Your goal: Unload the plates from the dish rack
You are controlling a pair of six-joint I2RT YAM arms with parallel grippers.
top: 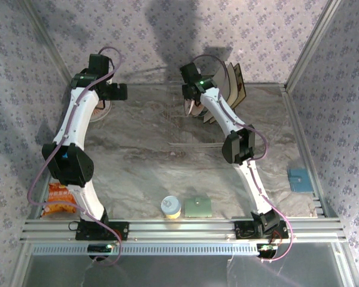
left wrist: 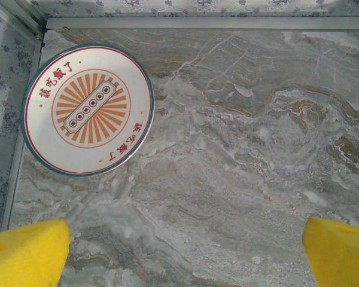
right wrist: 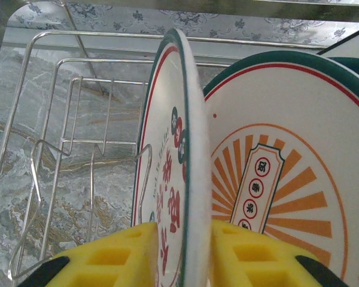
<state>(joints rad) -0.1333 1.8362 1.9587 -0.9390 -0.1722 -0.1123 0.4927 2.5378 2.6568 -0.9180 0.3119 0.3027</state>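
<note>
- Yellow fingers (right wrist: pixel 113 263) of the right gripper (right wrist: pixel 182 263) are closing on a round plate's rim.
- Marbled table (left wrist: pixel 239 149), floral walls (top: pixel 167 36); left gripper (left wrist: pixel 182 251) gapes empty.
- Plate stands upright, edge-on, in the dish rack (right wrist: pixel 102 36).

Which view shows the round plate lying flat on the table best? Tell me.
Left wrist view: the round plate lies flat on the table, its whole patterned face and teal rim showing. The top external view gives a sliver of it beside the left arm, which covers the rest.
</note>
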